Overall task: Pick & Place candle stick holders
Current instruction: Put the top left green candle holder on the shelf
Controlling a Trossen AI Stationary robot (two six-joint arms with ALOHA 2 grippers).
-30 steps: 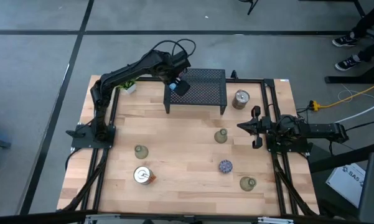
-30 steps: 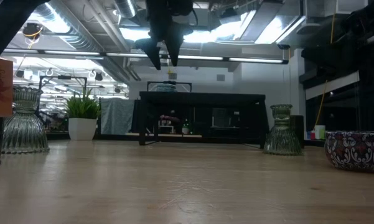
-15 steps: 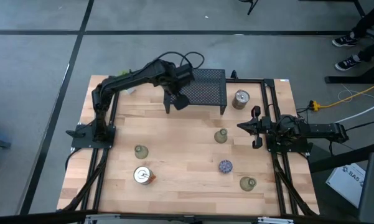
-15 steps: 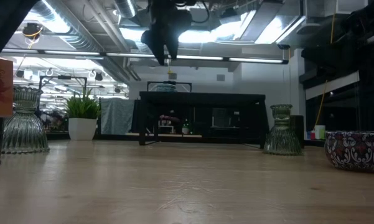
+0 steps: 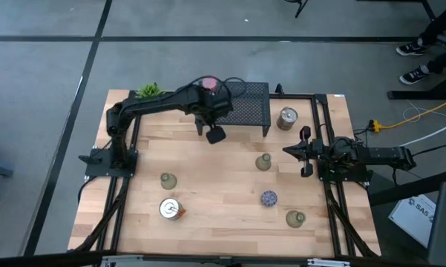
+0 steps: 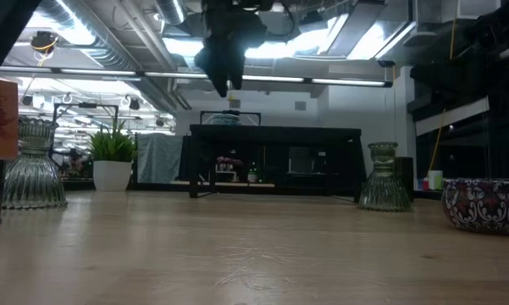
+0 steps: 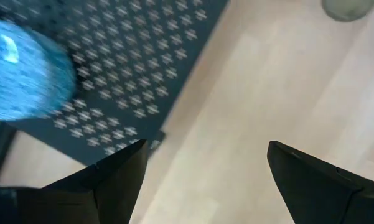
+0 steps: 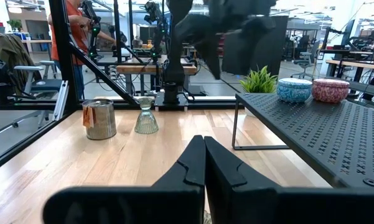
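My left gripper (image 5: 215, 134) hangs open over bare table just in front of the black mesh rack (image 5: 245, 107), pointing steeply down; nothing is between its fingers (image 7: 121, 180). A light blue holder (image 7: 18, 74) and a pink holder (image 5: 208, 83) stand on the rack's left end. On the table stand olive-grey holders (image 5: 263, 162) (image 5: 168, 180) (image 5: 296, 218), a speckled dark blue one (image 5: 269, 198) and shiny silver ones (image 5: 287, 117) (image 5: 171, 209). My right gripper (image 8: 204, 163) waits shut at the table's right edge.
A small green potted plant (image 5: 148, 90) stands at the far left corner behind my left arm. The rack takes up the middle of the far edge. Black frame rails run along the table's left and right sides. Bare wood (image 5: 215, 174) lies below my left gripper.
My left gripper has gone from above the rack's left end toward the table's near edge, out past the rack's front, sinking a little and rolling about its own axis. It stays open. The pink holder on the rack, hidden under the arm before, now shows.
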